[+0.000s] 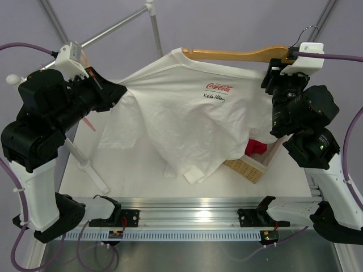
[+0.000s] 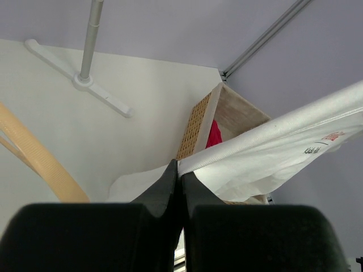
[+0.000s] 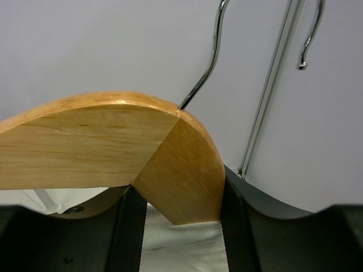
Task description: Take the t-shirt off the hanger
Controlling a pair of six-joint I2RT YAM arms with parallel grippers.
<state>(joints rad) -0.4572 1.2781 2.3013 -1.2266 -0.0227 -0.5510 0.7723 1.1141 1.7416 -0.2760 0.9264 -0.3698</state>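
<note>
Fabric of the white short-sleeved t-shirt (image 1: 187,119) with small red script stretches from the left gripper (image 2: 178,170), clenched on its edge at 9 o'clock, to the honey-tan wooden hanger (image 1: 238,55) at 1 o'clock, whose end sits in the collar. The right gripper (image 3: 178,192) grasps that hanger's middle below its silver hook (image 3: 207,62). Hem droops at 6 o'clock over the white table (image 1: 130,175) and the wicker basket (image 1: 247,169) holding red cloth (image 1: 256,148) at 4 o'clock; bare tabletop lies at 7 o'clock.

On the white t-shirt (image 1: 170,119) I can read "Coca-Cola" in small red script, with a black handwritten line just beneath it that I cannot make out, and from my left wrist camera the same print shows too slanted and small to read.
</note>
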